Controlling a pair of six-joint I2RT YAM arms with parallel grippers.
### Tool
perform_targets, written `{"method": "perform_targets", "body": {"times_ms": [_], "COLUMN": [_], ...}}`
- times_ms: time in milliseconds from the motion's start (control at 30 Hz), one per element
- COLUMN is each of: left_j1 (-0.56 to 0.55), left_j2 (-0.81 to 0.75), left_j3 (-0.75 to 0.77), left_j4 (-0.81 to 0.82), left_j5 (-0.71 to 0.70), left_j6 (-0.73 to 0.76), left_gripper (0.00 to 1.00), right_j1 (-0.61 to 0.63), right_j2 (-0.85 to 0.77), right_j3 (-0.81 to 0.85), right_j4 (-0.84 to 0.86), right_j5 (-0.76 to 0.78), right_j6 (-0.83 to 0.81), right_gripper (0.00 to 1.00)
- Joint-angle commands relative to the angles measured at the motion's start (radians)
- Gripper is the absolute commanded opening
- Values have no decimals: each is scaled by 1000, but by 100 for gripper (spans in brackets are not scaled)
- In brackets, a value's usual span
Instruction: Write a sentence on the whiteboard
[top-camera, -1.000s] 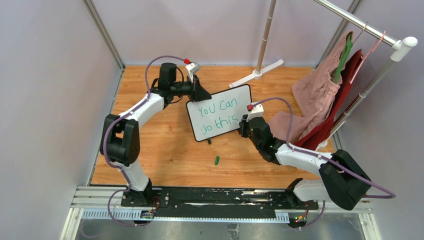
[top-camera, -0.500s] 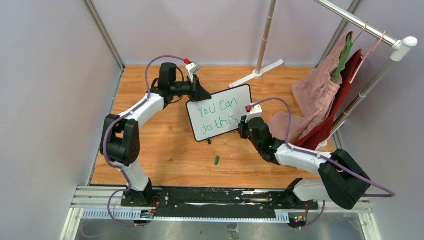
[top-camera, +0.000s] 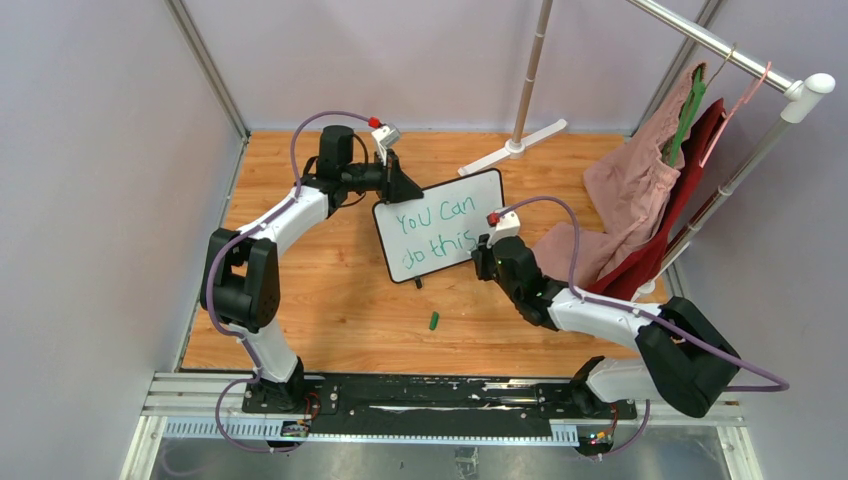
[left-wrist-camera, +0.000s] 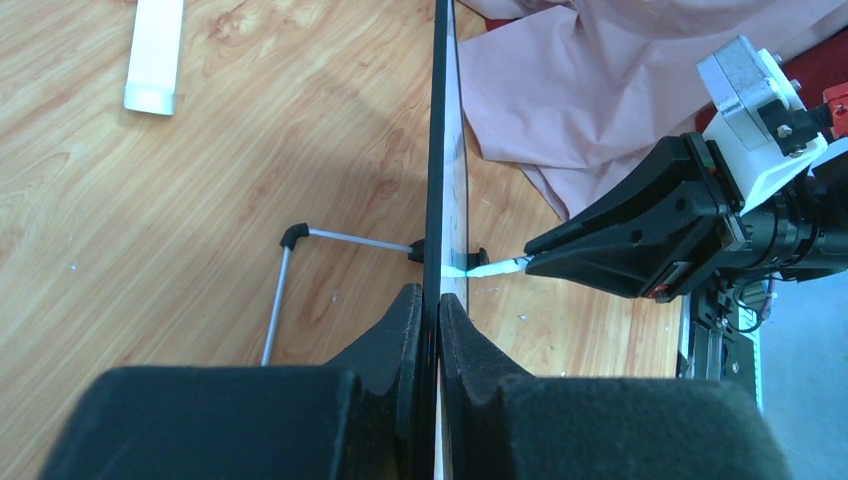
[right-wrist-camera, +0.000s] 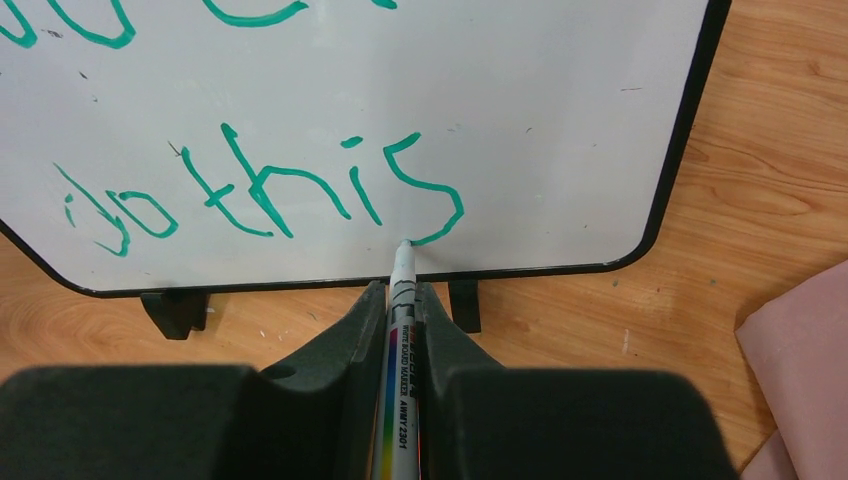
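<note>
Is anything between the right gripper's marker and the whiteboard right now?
Nothing visible. The marker in the right gripper has its tip right at the whiteboard, by the tail of the final s of the sentence.

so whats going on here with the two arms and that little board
The left gripper clamps the edge of a small black-edged whiteboard, steadying it where it stands on the wooden table. The right gripper grips a white dry-erase marker with its tip at the tail of the last s. The green handwritten sentence reads "You can do this"; no full stop shows after it yet.
</note>
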Motion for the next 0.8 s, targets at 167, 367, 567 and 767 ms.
{"method": "perform_targets", "body": {"times_ms": [167, 367, 567, 767], "left_j1": [-43, -43, -43, -43], "left_j2": [32, 28, 22, 30], "left_j3": [-22, -19, -18, -11], "left_j4": [-106, -110, -126, -131], "left_j5": [-25, -29, -42, -41], "left_j6": [22, 28, 45, 41], "left_gripper": [0, 0, 0, 0], "right_j1": [21, 20, 20, 20], "right_j2": [-26, -114, -269, -374], "right_j3": [31, 19, -26, -81], "right_j4": [-23, -96, -174, -201], "right_j5": [5, -15, -8, 43], "right_j6": [10, 1, -39, -67], "right_gripper": [0, 0, 0, 0]}}
